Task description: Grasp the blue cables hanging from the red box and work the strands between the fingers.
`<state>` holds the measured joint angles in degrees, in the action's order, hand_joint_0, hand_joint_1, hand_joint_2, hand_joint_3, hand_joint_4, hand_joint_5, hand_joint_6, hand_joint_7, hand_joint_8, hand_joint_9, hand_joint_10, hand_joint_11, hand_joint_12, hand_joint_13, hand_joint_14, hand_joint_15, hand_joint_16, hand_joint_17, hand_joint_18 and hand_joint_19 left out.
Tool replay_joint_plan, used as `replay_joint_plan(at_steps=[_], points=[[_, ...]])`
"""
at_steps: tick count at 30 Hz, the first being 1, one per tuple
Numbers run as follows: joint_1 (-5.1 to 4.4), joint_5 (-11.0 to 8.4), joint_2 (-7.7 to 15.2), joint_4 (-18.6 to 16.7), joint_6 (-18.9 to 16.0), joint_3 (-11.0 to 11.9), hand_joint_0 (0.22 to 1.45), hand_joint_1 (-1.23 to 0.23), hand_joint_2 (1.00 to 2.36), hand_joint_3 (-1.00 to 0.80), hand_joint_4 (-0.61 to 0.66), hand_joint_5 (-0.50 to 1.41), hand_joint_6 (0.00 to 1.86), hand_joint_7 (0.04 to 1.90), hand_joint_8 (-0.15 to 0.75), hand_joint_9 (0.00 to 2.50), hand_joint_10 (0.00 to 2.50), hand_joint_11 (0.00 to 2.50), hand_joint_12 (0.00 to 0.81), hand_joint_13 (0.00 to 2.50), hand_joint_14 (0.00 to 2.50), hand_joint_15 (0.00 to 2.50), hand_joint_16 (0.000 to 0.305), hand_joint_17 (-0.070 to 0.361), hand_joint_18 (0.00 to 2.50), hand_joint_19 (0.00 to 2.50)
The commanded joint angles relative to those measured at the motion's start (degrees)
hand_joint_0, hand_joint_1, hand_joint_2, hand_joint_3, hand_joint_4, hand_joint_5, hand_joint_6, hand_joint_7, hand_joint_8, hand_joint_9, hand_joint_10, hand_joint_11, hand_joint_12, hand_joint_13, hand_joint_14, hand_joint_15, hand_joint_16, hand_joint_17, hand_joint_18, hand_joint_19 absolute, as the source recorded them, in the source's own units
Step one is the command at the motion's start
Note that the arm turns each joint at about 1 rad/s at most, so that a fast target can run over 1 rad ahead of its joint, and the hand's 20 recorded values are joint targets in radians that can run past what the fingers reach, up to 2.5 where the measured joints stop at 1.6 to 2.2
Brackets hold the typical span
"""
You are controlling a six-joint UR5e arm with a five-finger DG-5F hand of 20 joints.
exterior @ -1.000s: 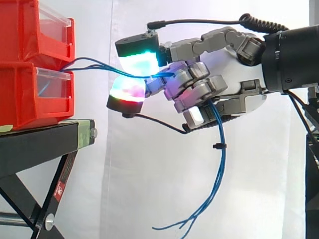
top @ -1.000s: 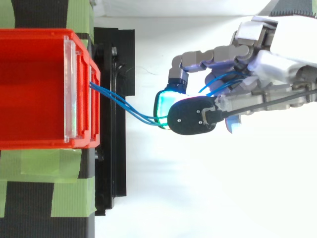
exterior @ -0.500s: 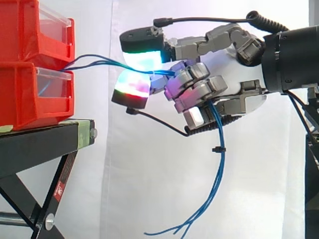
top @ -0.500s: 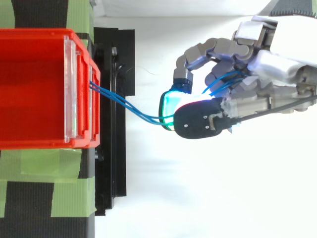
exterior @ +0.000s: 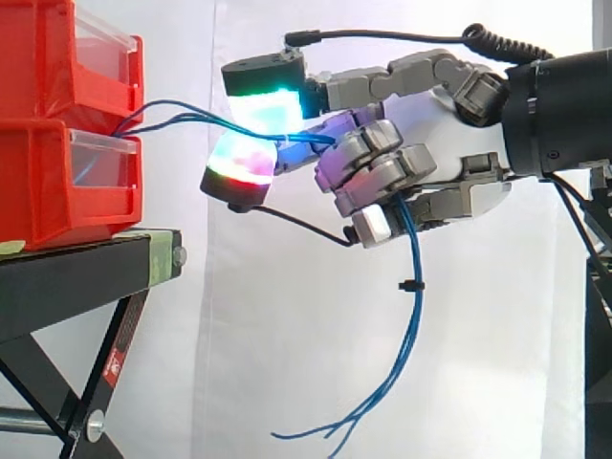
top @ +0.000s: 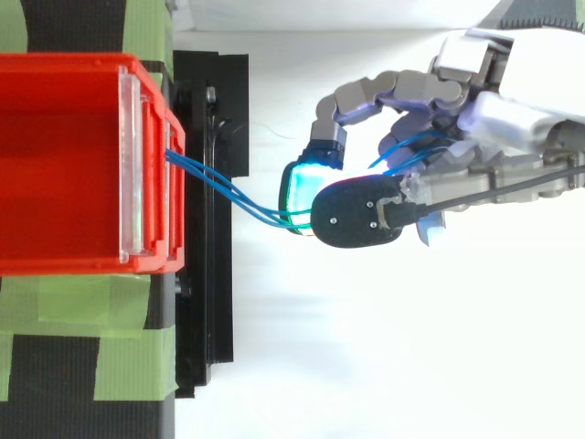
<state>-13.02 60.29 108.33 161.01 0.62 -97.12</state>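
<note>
In the centre of the side view, the blue cables (exterior: pixel 413 258) are pinched between two glowing fingertips (exterior: pixel 266 107) of the hand (exterior: pixel 435 134), and further strands are enclosed by its curled fingers. The cables are led from the red bins (exterior: pixel 57 143) at the left edge, set on the black stand (exterior: pixel 76 277), and are left hanging toward the bottom centre.

The hand (exterior: pixel 421 158) moved its lower pad (exterior: pixel 239 170) leftward, blue cables (exterior: pixel 413 316) swinging left
</note>
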Motion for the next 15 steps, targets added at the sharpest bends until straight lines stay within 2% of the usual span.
replay_joint_plan(at_steps=[1,3,4,5,6,7,8,9,10,11,12,14,15], points=[[0.01,0.0,0.0,0.0,0.0,0.0,1.01,-0.62,1.16,0.07,0.17,0.66,0.02,1.56,0.43,0.95,2.5,2.5,0.546,1.37,2.5,1.51,0.073,0.164,1.59,0.4],[-0.07,0.0,0.0,0.0,0.0,0.0,0.87,-0.63,1.32,0.08,0.18,0.62,0.0,1.48,0.43,0.95,2.5,2.5,0.546,1.37,2.5,1.51,0.073,0.164,1.59,0.4],[0.01,0.0,0.0,0.0,0.0,0.0,0.86,-0.64,1.32,0.07,0.17,0.59,0.0,1.47,0.43,0.95,2.5,2.5,0.546,1.37,2.5,1.51,0.073,0.164,1.59,0.4],[0.01,0.0,0.0,0.0,0.0,0.0,0.88,-0.75,1.34,0.09,0.13,0.44,0.29,1.4,0.43,0.95,2.5,2.5,0.546,1.37,2.5,1.51,0.073,0.164,1.59,0.4],[0.01,0.0,0.0,0.0,0.0,0.0,1.05,-0.8,1.12,0.23,0.08,0.25,0.78,1.24,0.43,0.95,2.5,2.5,0.546,1.37,2.5,1.51,0.073,0.164,1.59,0.4],[0.01,0.09,0.0,0.0,0.0,0.0,1.07,-0.8,1.1,0.23,0.08,0.23,0.81,1.25,0.43,0.95,2.5,2.5,0.546,1.37,2.5,1.51,0.073,0.164,1.59,0.4],[0.01,0.09,0.0,0.0,0.0,0.0,1.16,-0.8,1.0,0.2,0.05,0.13,1.13,1.19,0.43,0.95,2.5,2.5,0.546,1.37,2.5,1.51,0.073,0.164,1.59,0.4],[-0.07,0.09,0.0,0.0,0.0,0.0,1.16,-0.8,1.0,0.17,0.05,0.1,1.24,1.14,0.43,0.95,2.5,2.5,0.546,1.37,2.5,1.51,0.073,0.164,1.59,0.4],[0.01,0.09,0.0,0.0,0.0,0.0,1.12,-0.83,1.01,0.17,0.07,0.1,1.25,1.13,0.43,0.95,2.5,2.5,0.546,1.37,2.5,1.51,0.073,0.164,1.59,0.4],[0.01,0.09,0.0,0.1,0.0,0.0,0.94,-0.87,1.09,0.13,0.09,0.07,1.28,1.07,0.43,0.95,2.5,2.5,0.546,1.37,2.5,1.51,0.073,0.164,1.59,0.4],[0.01,0.09,0.0,0.2,0.0,0.0,0.83,-0.84,1.01,-0.09,0.06,0.07,1.29,1.14,0.43,0.95,2.5,2.5,0.546,1.37,2.5,1.51,0.073,0.164,1.59,0.4],[0.01,0.09,0.0,0.2,0.0,0.0,0.82,-0.82,1.01,-0.37,0.04,0.14,1.26,1.21,0.43,0.95,2.5,2.5,0.546,1.37,2.5,1.51,0.073,0.164,1.59,0.4],[0.01,0.09,0.0,0.2,0.0,0.0,0.86,-0.81,1.02,-0.32,-0.06,0.15,1.27,1.24,0.43,0.95,2.5,2.5,0.546,1.37,2.5,1.51,0.073,0.164,1.59,0.4]])
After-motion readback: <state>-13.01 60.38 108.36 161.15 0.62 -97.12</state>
